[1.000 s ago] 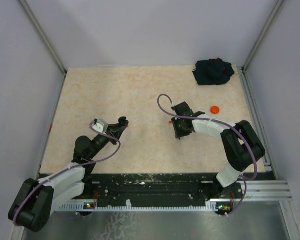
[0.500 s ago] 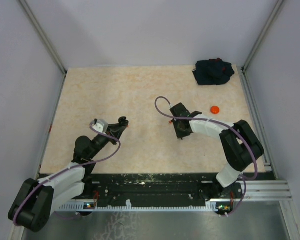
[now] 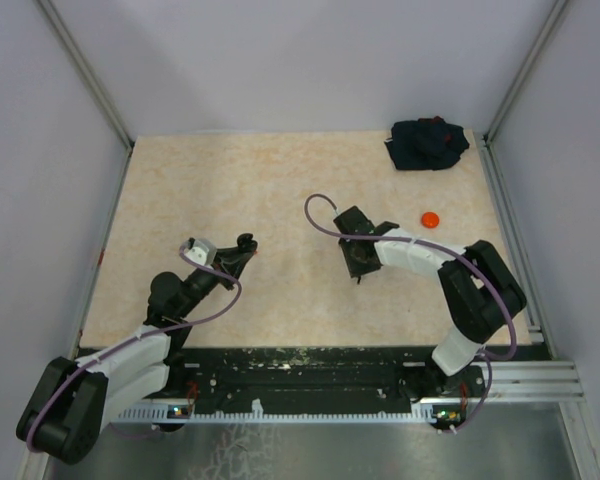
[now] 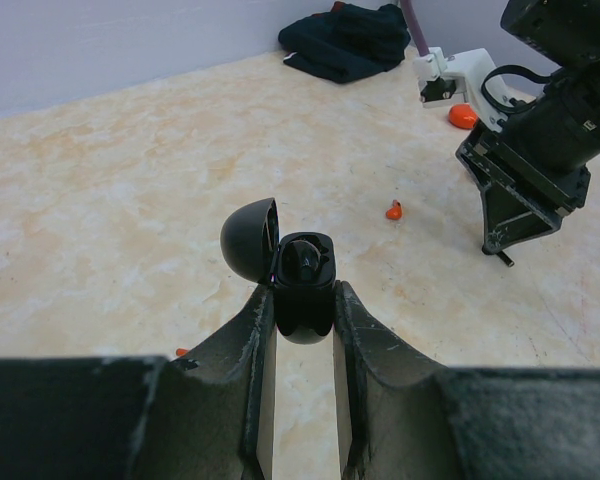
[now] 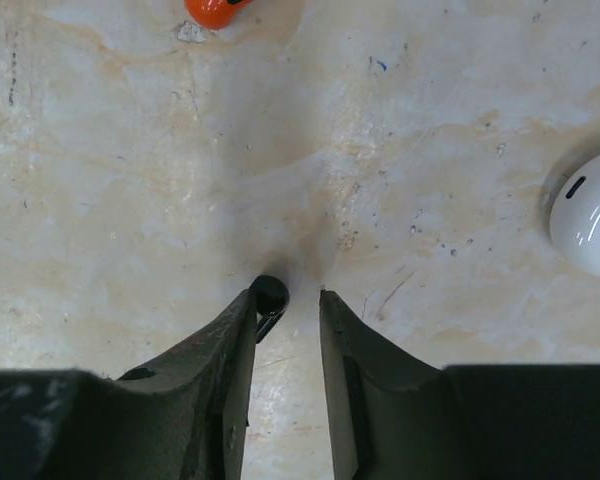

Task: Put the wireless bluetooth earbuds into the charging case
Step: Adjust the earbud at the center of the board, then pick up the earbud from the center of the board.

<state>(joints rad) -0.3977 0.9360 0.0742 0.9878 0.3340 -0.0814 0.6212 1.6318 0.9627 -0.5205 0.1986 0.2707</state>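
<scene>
My left gripper [image 4: 304,300] is shut on a black charging case [image 4: 303,282] and holds it with its lid open; something dark sits inside. It shows in the top view [image 3: 244,244] left of centre. My right gripper [image 5: 287,292] points down at the table, open by a narrow gap. A black earbud [image 5: 270,297] lies between its tips, against the left finger; the right finger stands apart from it. In the top view the right gripper [image 3: 357,268] is at the table's middle. A red earbud [image 4: 394,211] lies just ahead of it, also at the top edge of the right wrist view [image 5: 215,10].
A white rounded object [image 5: 590,212] lies to the right of my right gripper. An orange puck [image 3: 430,219] sits further right. A dark cloth bundle [image 3: 427,144] lies at the back right corner. A small red bit [image 4: 181,352] lies by my left fingers.
My right gripper has shifted a little to the left over the table. The left arm and the case have not moved.
</scene>
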